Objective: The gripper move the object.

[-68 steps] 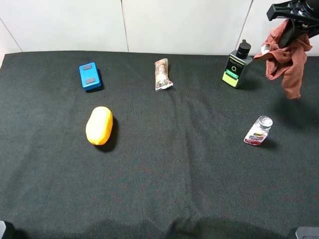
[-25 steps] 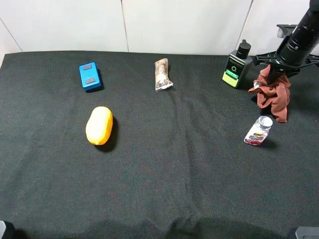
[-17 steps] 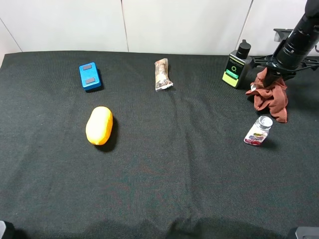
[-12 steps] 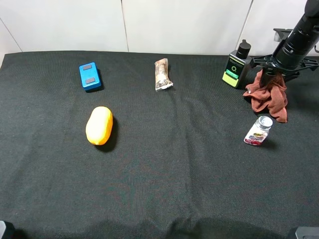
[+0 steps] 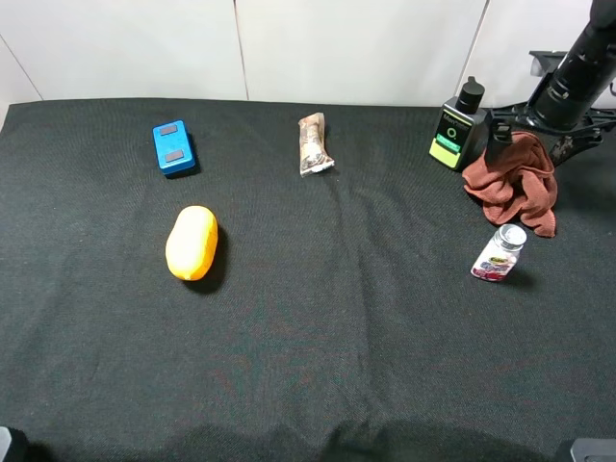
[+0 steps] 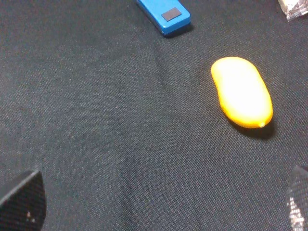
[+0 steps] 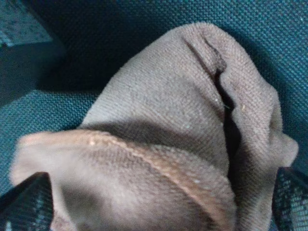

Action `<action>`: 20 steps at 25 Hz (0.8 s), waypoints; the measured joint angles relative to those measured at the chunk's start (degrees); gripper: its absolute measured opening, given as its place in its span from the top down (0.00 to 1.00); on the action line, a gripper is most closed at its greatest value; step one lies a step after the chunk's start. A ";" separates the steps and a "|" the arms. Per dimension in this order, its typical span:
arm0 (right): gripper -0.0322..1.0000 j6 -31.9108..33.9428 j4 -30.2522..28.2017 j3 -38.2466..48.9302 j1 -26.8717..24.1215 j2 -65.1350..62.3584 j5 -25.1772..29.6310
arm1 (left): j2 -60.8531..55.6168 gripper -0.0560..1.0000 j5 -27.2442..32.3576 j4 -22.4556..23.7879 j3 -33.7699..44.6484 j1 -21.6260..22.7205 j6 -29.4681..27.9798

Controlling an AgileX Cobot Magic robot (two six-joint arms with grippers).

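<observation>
Nearest the robot, the left gripper (image 6: 160, 198) is seen wide open over the black table (image 5: 318, 366), and nothing is held between its two tips. A little farther on, a yellow fruit (image 5: 192, 243) is laid on its side on the left part of the table. On the right part, a small jar (image 5: 500, 253) with a clear lid is found, tilted a bit. Just behind the jar, the red-brown cloth (image 5: 515, 183) is dropped in a soft heap on the table. The right gripper (image 5: 529, 140) is held over the far edge of that heap with its jaws spread apart, so the cloth is not pinched. In the right wrist view, the cloth (image 7: 159, 120) is seen lying between the two open tips of the gripper (image 7: 159, 199). Whether the tips are touching it cannot be told. Just beside the cloth, a green and black bottle (image 5: 455, 128) is stood upright. Farther left, a wrapped snack bar (image 5: 313, 144) is laid near the far edge, and a blue box (image 5: 173, 147) is laid flat behind the fruit.
</observation>
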 joint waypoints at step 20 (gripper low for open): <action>0.30 -1.34 2.36 -2.06 0.00 -13.79 17.55 | 0.00 0.00 0.00 0.00 0.00 0.00 0.00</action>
